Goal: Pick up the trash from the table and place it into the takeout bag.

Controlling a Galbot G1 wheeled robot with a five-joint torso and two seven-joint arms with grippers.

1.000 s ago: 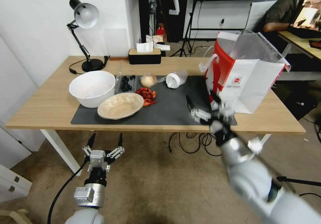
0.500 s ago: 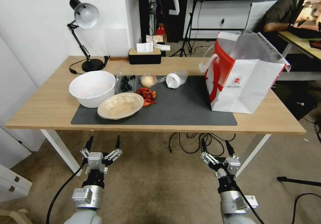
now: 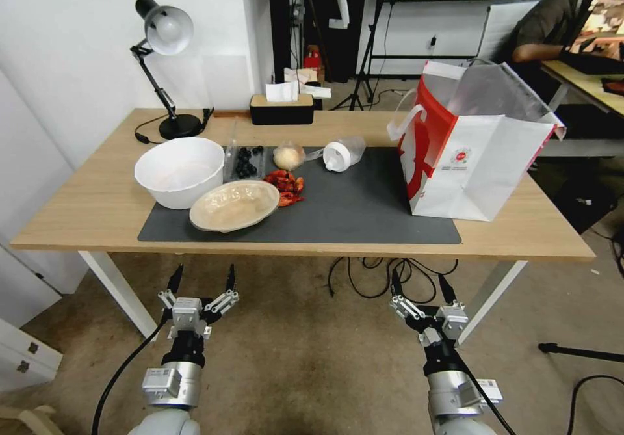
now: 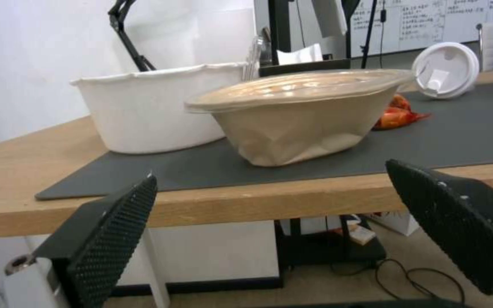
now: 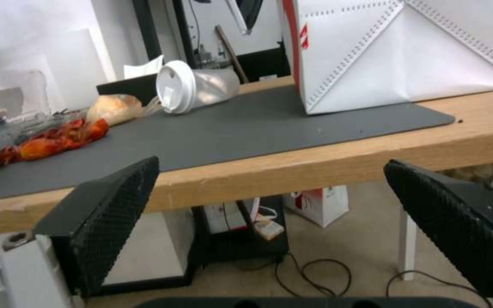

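Down below the front edge of the counter (image 3: 97,220), both sets of fingers hang spread wide and hold nothing. The left gripper (image 3: 201,277) sits low over the floor with its two dark fingers (image 4: 109,231) well apart; straight beyond them, up on the dark mat (image 3: 351,214), stands the beige bowl (image 3: 234,205), and just behind and beside that the big white bowl (image 3: 179,170). Past the beige bowl lies a heap of red scraps (image 3: 285,185), then a small tray of dark berries (image 3: 245,160) and a yellowish lump in clear wrap (image 3: 288,157).

The right gripper (image 3: 418,287) hangs level with the left one, also under the counter's edge, its fingers (image 5: 107,214) just as wide apart. Beyond them the mat runs back to a clear cup with a white lid (image 3: 342,153), lying on its side, lid toward the lump in wrap. Off to the right of those fingers the takeout bag (image 3: 478,162) stands upright on the counter, its near corner on the end of the mat, mouth open at the top, red side panel facing the cup and well apart from it.

At the far edge of the counter are a black desk lamp (image 3: 164,64) and a tissue box (image 3: 281,108).
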